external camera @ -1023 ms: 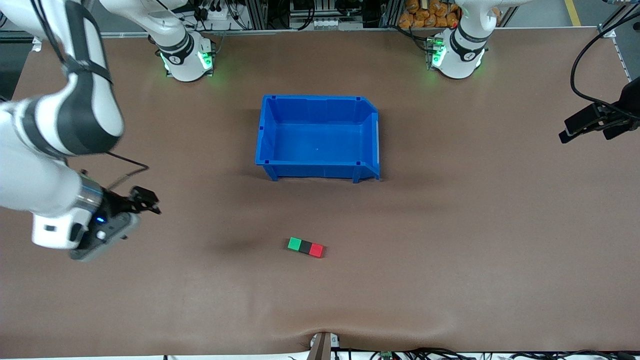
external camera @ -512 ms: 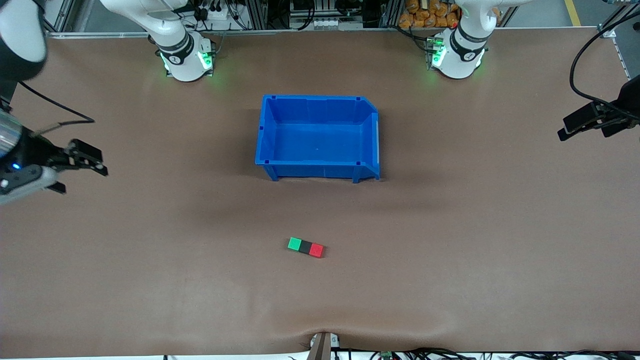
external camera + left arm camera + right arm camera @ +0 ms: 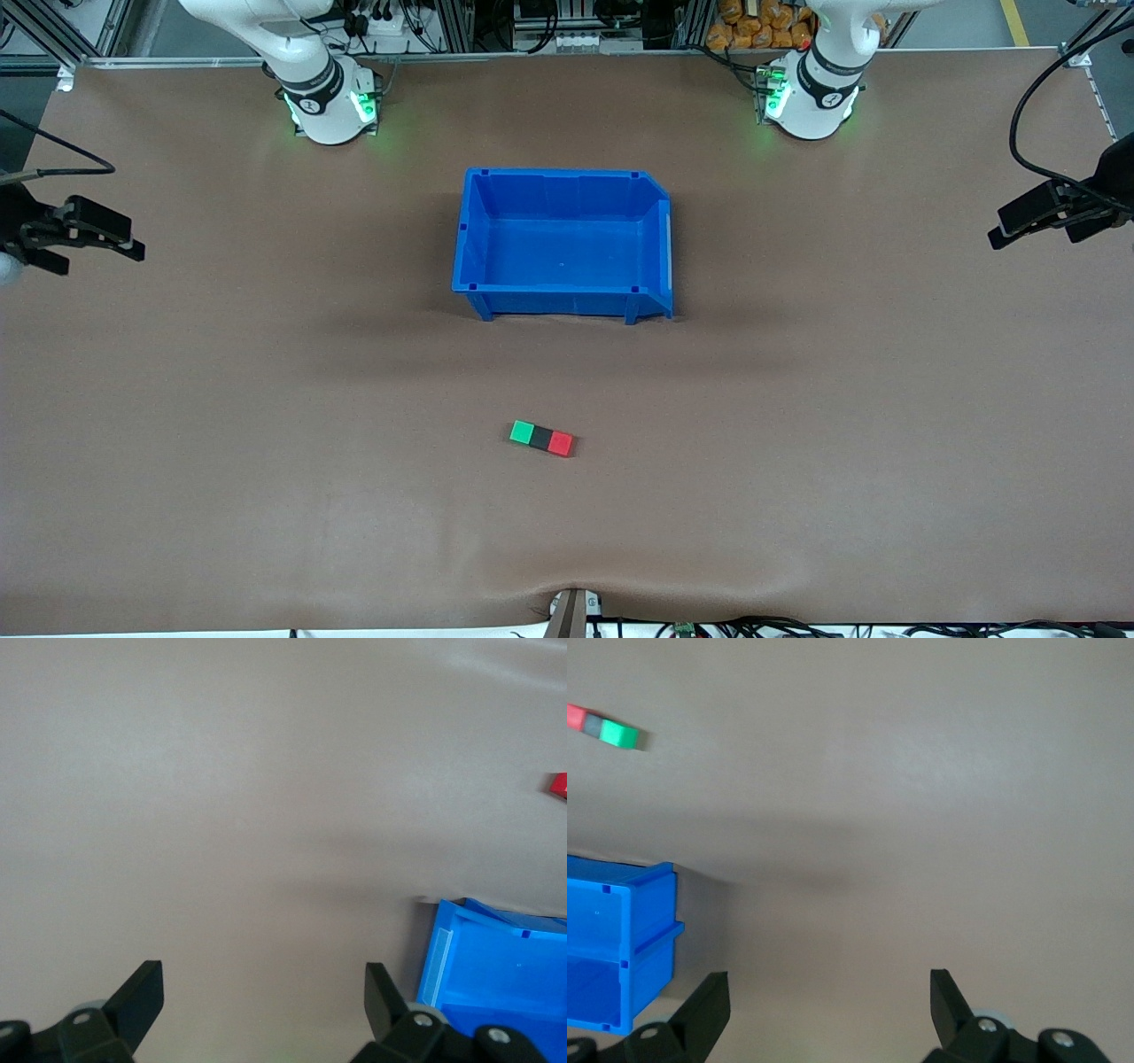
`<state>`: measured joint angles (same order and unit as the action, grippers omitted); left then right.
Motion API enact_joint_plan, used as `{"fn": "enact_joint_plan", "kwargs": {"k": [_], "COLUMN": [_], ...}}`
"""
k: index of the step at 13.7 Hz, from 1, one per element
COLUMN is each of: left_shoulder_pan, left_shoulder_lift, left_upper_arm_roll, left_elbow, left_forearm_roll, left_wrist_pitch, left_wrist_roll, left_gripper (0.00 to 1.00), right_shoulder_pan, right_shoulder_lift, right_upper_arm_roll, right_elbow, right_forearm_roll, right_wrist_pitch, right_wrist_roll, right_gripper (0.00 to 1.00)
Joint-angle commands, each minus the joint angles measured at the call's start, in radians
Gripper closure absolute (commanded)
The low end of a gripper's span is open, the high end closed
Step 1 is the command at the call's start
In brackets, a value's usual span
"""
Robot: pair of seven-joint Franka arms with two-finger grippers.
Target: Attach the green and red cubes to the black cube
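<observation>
Since the green cube (image 3: 523,431), black cube (image 3: 540,437) and red cube (image 3: 560,443) already touch in a row, nearer the camera than the blue bin (image 3: 567,182), your joining looks done; the right gripper (image 3: 89,241) and left gripper (image 3: 1028,221) hang wide and empty over the table's ends; next, just check the row holds

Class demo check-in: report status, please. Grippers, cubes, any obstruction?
Left gripper open, over its table end; right gripper open, over its end. Green cube, black cube, red cube joined in a row, nearer the camera than blue bin. Nothing obstructing.
</observation>
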<state>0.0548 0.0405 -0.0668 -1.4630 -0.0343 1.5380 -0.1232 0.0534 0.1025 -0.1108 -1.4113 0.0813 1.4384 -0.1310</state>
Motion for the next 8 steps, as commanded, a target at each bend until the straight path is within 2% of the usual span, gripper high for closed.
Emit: {"fn": "enact_joint_plan", "kwargs": {"k": [1, 8], "left_shoulder_pan": [0.008, 0.01], "left_shoulder_lift": [-0.008, -0.008], "left_upper_arm_roll": [-0.011, -0.01], "left_elbow": [0.004, 0.003], "left_forearm_roll": [0.017, 0.017], "left_wrist_pitch": [-0.016, -0.018], "left_wrist_roll": [-0.006, -0.004], "left_gripper": [0.0, 0.0], "right_shoulder_pan": [-0.004, -0.006], "right_shoulder_lift": [-0.063, -0.081], "right_upper_arm_roll": [0.014, 0.008], "right_elbow": [-0.032, -0.017], "right_forearm_roll": [-0.026, -0.049], "right_wrist_pitch": [-0.05, -0.131], "right_wrist_roll": [0.096, 0.12], "right_gripper": [0.0, 0.0]}}
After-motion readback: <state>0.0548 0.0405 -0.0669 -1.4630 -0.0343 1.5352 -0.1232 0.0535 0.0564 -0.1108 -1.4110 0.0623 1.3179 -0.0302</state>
